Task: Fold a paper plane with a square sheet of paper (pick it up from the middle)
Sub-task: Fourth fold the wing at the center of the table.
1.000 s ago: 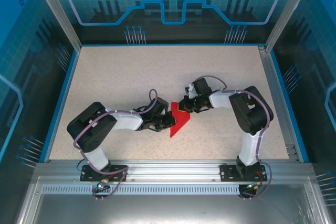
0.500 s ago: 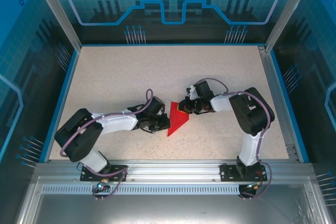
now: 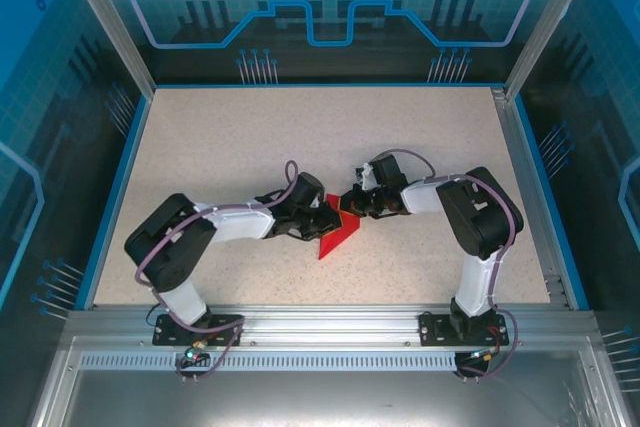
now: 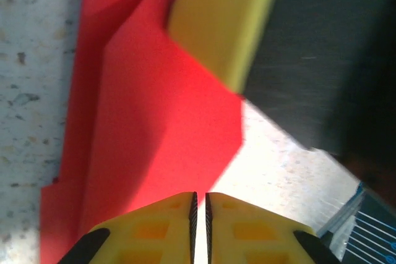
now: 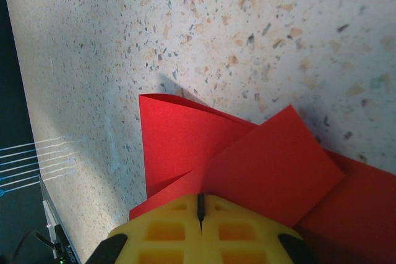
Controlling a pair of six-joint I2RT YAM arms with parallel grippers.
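Observation:
The square sheet of paper (image 3: 335,237) is bright red and partly folded, with overlapping flaps, and lies flat mid-table. My left gripper (image 3: 322,221) is low over its left part. In the left wrist view the paper (image 4: 161,122) spreads ahead of the left gripper (image 4: 199,195), whose jaws stand a thin slit apart with bare table showing between them. My right gripper (image 3: 349,207) is shut, and its tip rests on the paper's upper end. The right wrist view shows folded flaps (image 5: 247,159) just beyond the right gripper (image 5: 200,197). Its yellow finger (image 4: 219,29) presses on the paper opposite my left one.
The speckled table (image 3: 250,137) has a blue rim, with glass walls round it. An aluminium rail (image 3: 330,322) carrying both arm bases runs along the near edge. Both forearms lie low, meeting at the paper in the middle.
My left gripper has moved right onto the paper's left part and its jaws have parted a slit. The paper's lower tip has shifted slightly. The right arm has barely moved.

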